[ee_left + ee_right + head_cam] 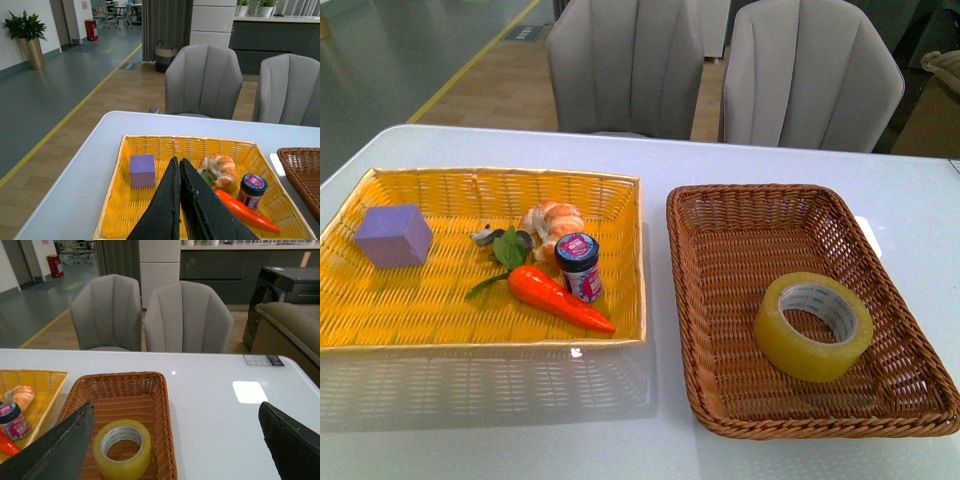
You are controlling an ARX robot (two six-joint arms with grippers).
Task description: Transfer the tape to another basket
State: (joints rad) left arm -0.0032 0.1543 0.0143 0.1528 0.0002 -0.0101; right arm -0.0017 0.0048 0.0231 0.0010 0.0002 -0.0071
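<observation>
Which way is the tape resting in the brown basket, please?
Flat on its side: the tape shows its core hole facing up, on the basket floor.

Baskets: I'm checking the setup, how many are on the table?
2. The yellow basket lies on the left; the brown basket, holding the tape, on the right.

Landmark: the brown basket (720, 260), on the table (910, 210) right of centre. The tape (813, 326) lies flat inside it, in its near right part. Left of it, just beside, the yellow basket (620, 185). In that one: carrot (560, 298) nearest, jar (579, 266) upright touching the carrot, croissant (551, 226) behind the jar, cube (394, 236) farthest left. Two chairs (625, 65) behind the table.
</observation>
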